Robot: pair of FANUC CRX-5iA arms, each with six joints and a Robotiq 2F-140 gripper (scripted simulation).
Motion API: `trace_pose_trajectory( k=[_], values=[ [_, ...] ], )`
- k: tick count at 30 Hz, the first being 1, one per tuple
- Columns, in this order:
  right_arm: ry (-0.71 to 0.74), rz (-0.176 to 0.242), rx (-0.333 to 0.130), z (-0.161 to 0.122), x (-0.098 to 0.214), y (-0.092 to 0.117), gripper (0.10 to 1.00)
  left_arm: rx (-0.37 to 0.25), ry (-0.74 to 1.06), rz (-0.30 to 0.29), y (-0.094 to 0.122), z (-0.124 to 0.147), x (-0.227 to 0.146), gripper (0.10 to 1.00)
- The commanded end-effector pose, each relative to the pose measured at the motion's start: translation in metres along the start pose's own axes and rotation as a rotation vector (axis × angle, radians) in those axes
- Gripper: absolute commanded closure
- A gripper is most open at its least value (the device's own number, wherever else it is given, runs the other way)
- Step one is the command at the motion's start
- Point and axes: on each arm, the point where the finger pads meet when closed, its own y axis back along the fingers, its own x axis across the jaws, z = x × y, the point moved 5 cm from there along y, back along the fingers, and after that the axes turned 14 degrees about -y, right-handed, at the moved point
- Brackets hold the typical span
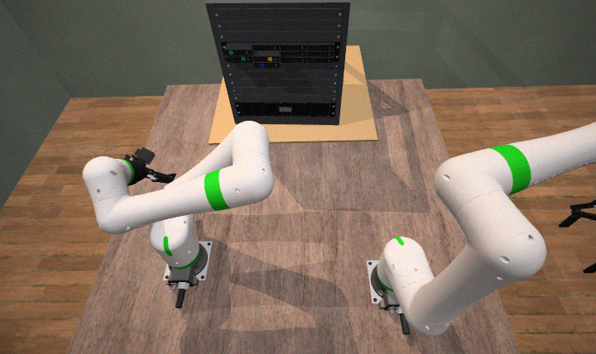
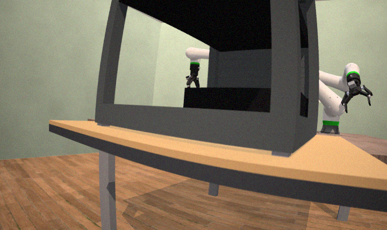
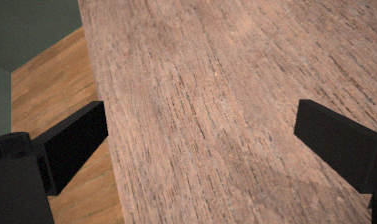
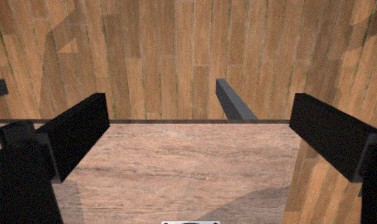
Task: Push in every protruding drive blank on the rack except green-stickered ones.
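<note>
The black rack stands upright on a tan board. In the top view, its drive bay holds a green-sticker blank at top left, another green-sticker blank below it, a yellow-sticker blank in the second column and a blue-sticker blank beneath that one. These four appear to stick out; exact depths are unclear. My left gripper is open and empty, well in front of the rack. My right gripper is open and empty, off the table's right side.
The tan board reaches past the rack's base. The wooden table carries both arm bases. The left arm's elbow stands in front of the rack's lower left in the top view. The floor shows beyond the table edge.
</note>
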Motion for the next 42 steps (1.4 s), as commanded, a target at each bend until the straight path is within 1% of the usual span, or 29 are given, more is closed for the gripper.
trace_pose_trajectory(
  k=[1,26,32,37,39,42],
  values=[
    [0.0,0.0,0.002,0.0,0.0,0.001,0.098,0.0,0.0,-0.001,0.0,0.0,-0.001,0.098],
    [0.0,0.0,0.002,0.0,0.0,0.001,0.098,0.0,0.0,-0.001,0.0,0.0,-0.001,0.098],
    [0.0,0.0,0.002,0.0,0.0,0.001,0.098,0.001,0.004,0.006,0.001,-0.002,-0.001,0.098],
    [0.0,0.0,0.002,0.0,0.0,0.001,0.098,0.006,0.028,0.05,0.005,-0.011,-0.001,0.098],
    [0.0,0.0,0.002,0.0,0.0,0.001,0.098,0.007,0.045,0.082,0.008,-0.018,-0.001,0.098],
    [0.0,0.0,0.002,0.0,0.0,0.001,0.098,0.003,0.079,0.144,0.014,-0.03,-0.002,0.098]
  ],
)
